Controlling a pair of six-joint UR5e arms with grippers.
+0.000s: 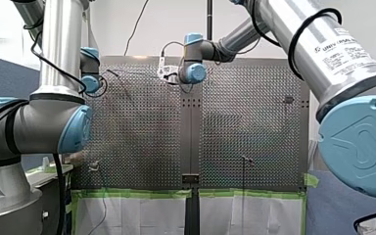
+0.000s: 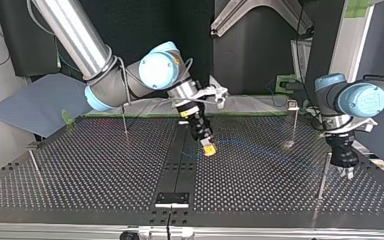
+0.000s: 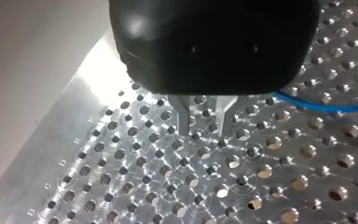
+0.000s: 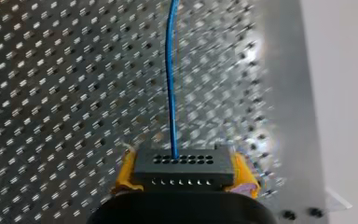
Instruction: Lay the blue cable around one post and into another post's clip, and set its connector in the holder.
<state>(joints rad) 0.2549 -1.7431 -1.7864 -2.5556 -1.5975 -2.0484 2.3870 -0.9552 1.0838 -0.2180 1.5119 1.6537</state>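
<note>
In the right wrist view my right gripper (image 4: pixel 182 179) has its yellow pads (image 4: pixel 123 175) shut on a black connector block (image 4: pixel 182 164). The blue cable (image 4: pixel 170 79) runs straight ahead from it over the perforated table. In the top view this gripper (image 2: pixel 209 148) hangs tilted just above the table's middle, and the cable (image 2: pixel 260 148) trails faintly toward the view's right. My left gripper (image 2: pixel 347 171) hovers there beside a thin post (image 2: pixel 324 172). In the left wrist view its metal fingers (image 3: pixel 184 119) stand apart with nothing between them, and the cable (image 3: pixel 328 105) lies off to one side.
More thin posts stand on the table (image 2: pixel 80 175) in the top view: one with a clip (image 2: pixel 294 122) at the back right, one (image 2: pixel 124 117) at the back left, one (image 2: pixel 33 162) at the left edge. A black holder plate (image 2: pixel 172 199) sits at the front middle.
</note>
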